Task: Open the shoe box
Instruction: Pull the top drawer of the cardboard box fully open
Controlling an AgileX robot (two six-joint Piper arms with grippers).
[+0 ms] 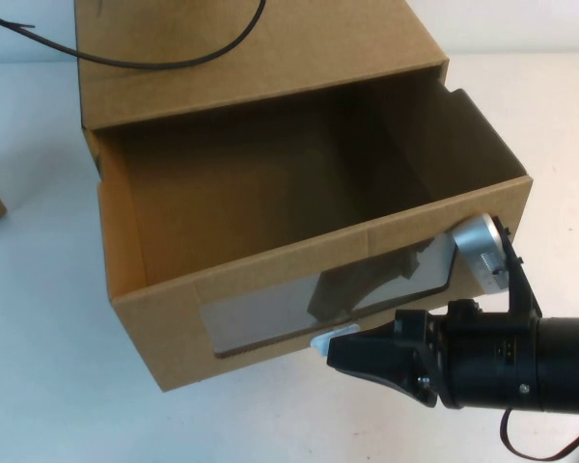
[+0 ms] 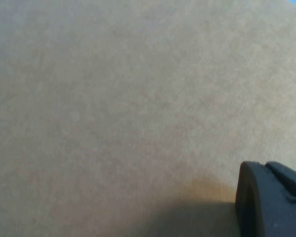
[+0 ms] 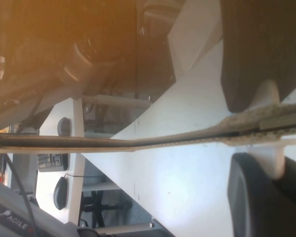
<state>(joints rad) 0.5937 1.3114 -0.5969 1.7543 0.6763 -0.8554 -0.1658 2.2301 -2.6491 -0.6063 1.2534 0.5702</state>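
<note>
right gripper point(image 1: 340, 345): near edge of the table, low against the box front, arm coming in from the robot's right; closed, gripping the lower edge of the front panel point(image 1: 270, 289)
grip detail: right wrist view shows the cardboard edge point(image 3: 138, 144) running between the 2 fingers point(image 3: 251, 74), white pads on both faces
front panel: touching the gripper, directly ahead of it; long axis runs across the table, slanting away toward the robot's right; clear window point(image 1: 280, 311) just above the grip point
drawer point(image 1: 270, 183): empty, drawn well out of the sleeve point(image 1: 261, 58); rear part hidden inside the sleeve
shoe box: centre of table point(image 1: 39, 386), sleeve on the far side, drawer mouth on the robot's side
key relation: slide axis runs from the sleeve toward the robot, so any further pull goes straight back along it; judged mostly open already
left gripper point(image 2: 269, 200): not seen in high view; left wrist view shows it close over plain cardboard, probably the sleeve; open or closed, cannot tell
nearer arm: right, already on the panel
cable point(image 1: 174, 58): 1 black lead draped over the sleeve top
</note>
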